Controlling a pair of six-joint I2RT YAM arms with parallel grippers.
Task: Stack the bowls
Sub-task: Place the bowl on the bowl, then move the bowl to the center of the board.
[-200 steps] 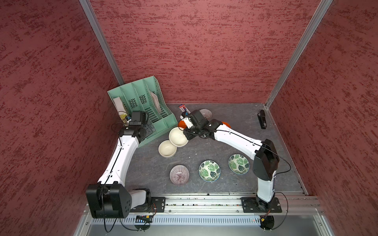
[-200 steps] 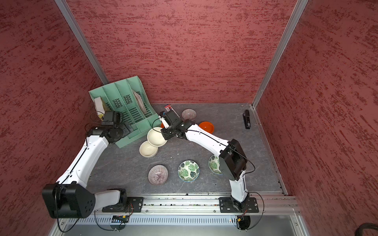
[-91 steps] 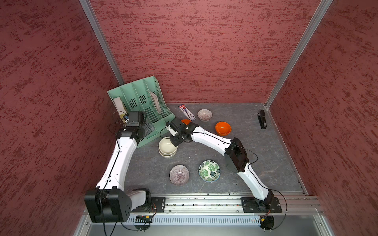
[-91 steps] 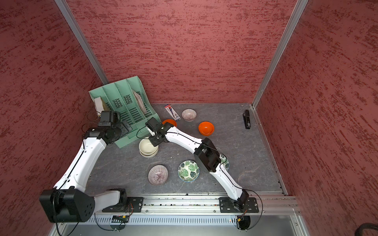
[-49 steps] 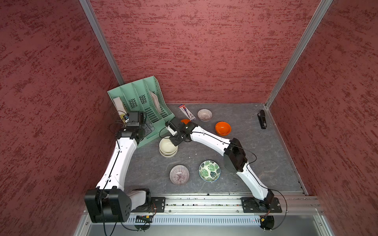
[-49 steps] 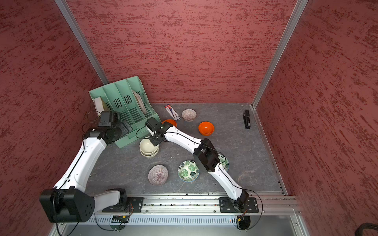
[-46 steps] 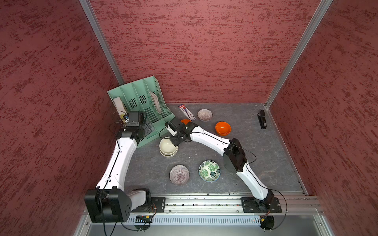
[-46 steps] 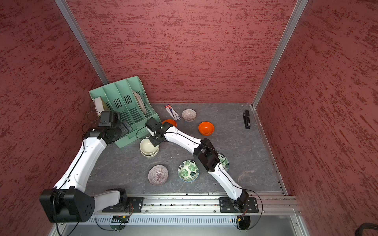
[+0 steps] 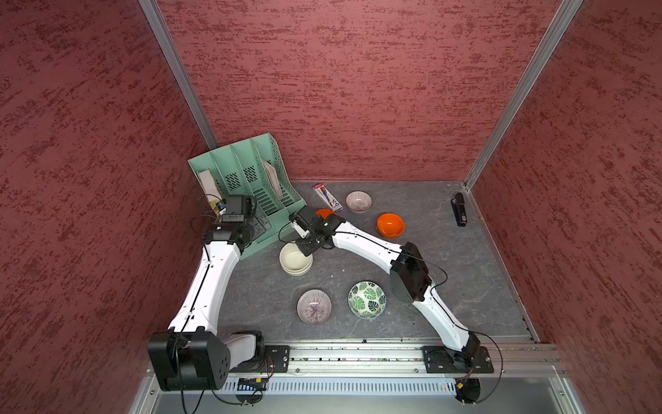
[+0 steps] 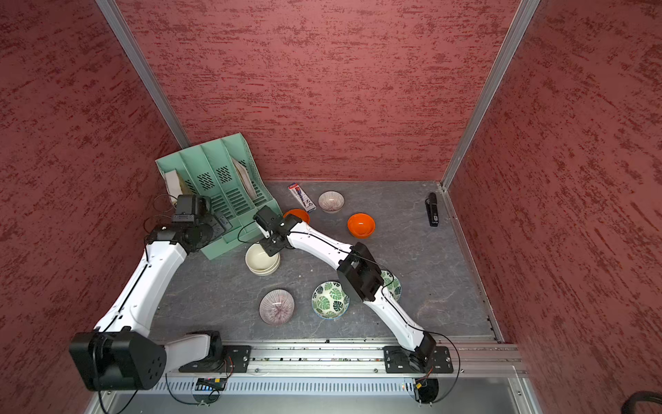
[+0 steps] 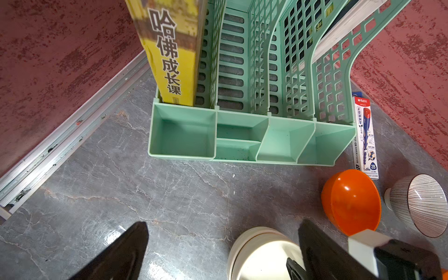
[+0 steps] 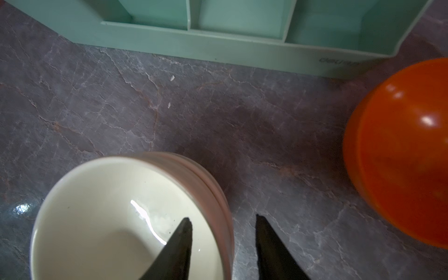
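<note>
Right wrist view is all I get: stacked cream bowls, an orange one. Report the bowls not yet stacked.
Observer: One lined bowl stands at the back, a second lined bowl at the front, apart.
Operator: Now the leaf ones.
Observer: One leaf bowl sits in the open at the front; the other leaf bowl is half hidden under the right arm.
Operator: Give me the left gripper.
Observer: The left gripper is open and empty, beside the green organizer.
</note>
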